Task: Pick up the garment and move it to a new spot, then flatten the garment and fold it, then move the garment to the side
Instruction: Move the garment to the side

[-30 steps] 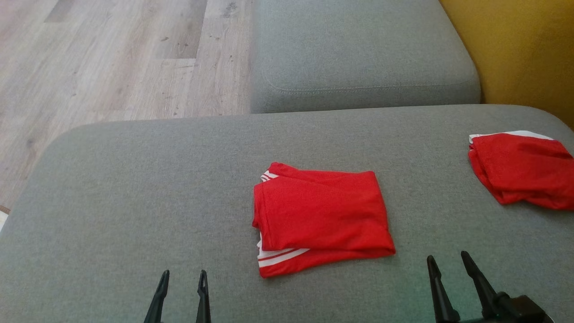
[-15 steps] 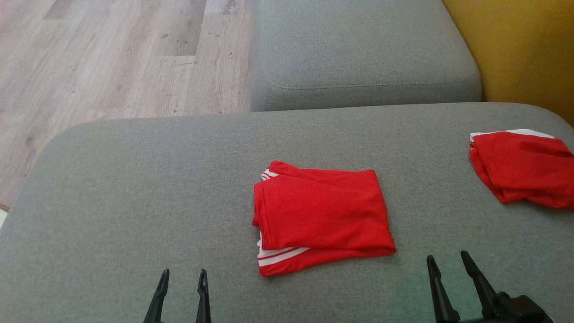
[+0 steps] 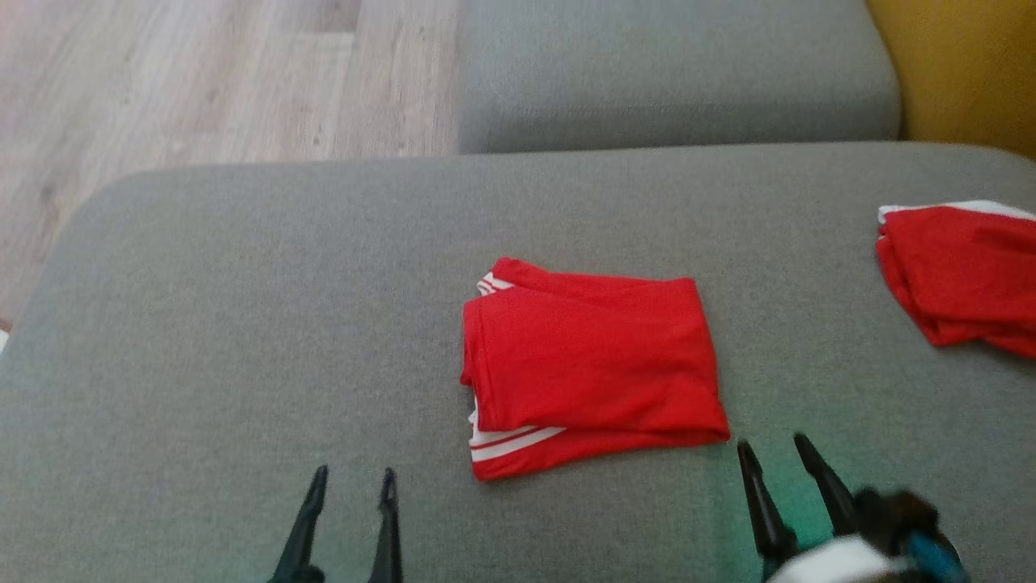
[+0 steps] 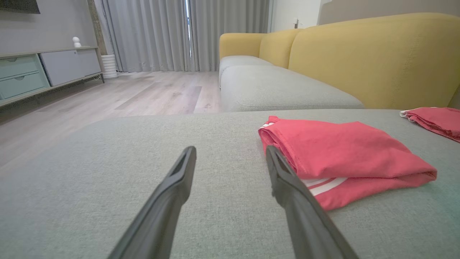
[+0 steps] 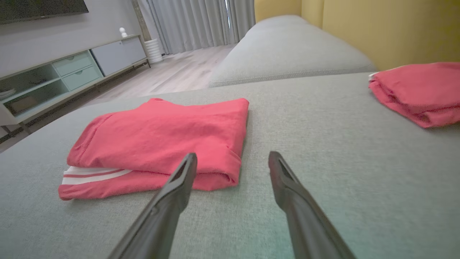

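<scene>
- Your head camera has moved since the last picture, so the whole scene has slid a little. The things on the sofa did not move.
- Your right tool (image 3: 770, 441) has come closer to the garment (image 3: 591, 364). Its tips are now just beside the near right corner and do not touch it. A bit of pale arm (image 3: 834, 563) now shows behind that tool.
- Your left tool (image 3: 355, 471) sits nearer to you than the garment and to its left, a little apart from it.
- Both tools are open, with a clear gap between the two fingers. They hold nothing.
- The garment is red with white stripes. It lies folded and flat in the middle of the grey sofa seat (image 3: 243, 324). It is between your two tools and a little farther away than their tips.
- A second red garment (image 3: 963, 275) lies far to the right on the same seat, well apart from the first.
- Another grey cushion (image 3: 672, 73) lies on the far side.
- A yellow sofa back (image 3: 971, 73) stands at the far right.
- A wooden floor (image 3: 202, 81) shows at the far left.
- Grey curtains (image 4: 179, 32) and a low cabinet (image 4: 46, 68) stand across the room.
</scene>
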Robot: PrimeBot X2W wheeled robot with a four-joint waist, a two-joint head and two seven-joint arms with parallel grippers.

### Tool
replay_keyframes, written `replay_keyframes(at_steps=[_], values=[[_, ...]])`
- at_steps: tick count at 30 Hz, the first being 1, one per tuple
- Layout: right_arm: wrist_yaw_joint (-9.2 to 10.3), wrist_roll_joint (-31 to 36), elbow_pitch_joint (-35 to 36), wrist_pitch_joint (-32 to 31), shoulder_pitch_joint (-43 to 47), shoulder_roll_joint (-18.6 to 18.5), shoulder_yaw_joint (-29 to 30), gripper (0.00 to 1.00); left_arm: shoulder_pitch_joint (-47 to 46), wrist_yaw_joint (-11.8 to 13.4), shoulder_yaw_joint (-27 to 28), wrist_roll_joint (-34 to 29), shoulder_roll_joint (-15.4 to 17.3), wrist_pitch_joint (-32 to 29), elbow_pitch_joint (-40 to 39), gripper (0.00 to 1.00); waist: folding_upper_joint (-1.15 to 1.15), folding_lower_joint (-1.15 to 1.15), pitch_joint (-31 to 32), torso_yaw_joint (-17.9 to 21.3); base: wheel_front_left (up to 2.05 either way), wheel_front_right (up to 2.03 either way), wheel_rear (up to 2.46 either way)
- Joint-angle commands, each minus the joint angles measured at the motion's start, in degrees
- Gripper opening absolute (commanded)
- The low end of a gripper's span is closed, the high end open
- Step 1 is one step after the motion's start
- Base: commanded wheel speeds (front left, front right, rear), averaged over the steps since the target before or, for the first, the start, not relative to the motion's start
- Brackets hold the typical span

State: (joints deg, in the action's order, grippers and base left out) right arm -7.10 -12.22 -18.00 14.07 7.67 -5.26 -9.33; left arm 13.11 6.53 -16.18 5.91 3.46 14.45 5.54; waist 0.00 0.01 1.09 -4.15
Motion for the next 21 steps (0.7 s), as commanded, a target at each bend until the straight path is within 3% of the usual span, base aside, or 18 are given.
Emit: replay_keyframes(at_steps=[1,15,16,17,21], values=[[-0.39,-3.29,-1.43,-2.40,-7.04,-1.50,-2.12,1.00,-3.71,0.22,0.48,-0.09,-0.57,0.55,-1.70,1.00,0.00,-0.01,-2.29,-0.59,0.00,0.00,0.00],[-0.39,-22.19,-18.44,-23.44,-28.20,-1.44,-3.94,1.00,-9.31,1.22,-3.62,0.90,-0.58,0.55,-0.26,1.00,0.00,-0.01,-7.99,-2.27,0.00,0.00,0.00],[-0.39,-23.23,-18.76,-23.70,-28.70,-1.38,-4.41,0.56,-9.56,1.24,-3.78,0.92,-0.58,0.55,-0.21,1.00,0.00,-0.01,-8.08,-2.39,0.00,0.00,0.00],[-0.39,-24.37,-18.78,-23.69,-29.05,-1.33,-4.95,0.04,-9.76,1.28,-3.87,0.92,-0.58,0.55,-0.20,1.00,0.00,-0.01,-8.15,-2.43,0.00,0.00,0.00],[-0.39,-26.84,-18.05,-22.27,-29.96,-2.35,-7.08,0.00,-9.99,1.68,-3.60,0.65,-0.58,0.55,-0.72,1.00,0.00,-0.01,-8.42,-1.72,0.00,0.00,0.00]])
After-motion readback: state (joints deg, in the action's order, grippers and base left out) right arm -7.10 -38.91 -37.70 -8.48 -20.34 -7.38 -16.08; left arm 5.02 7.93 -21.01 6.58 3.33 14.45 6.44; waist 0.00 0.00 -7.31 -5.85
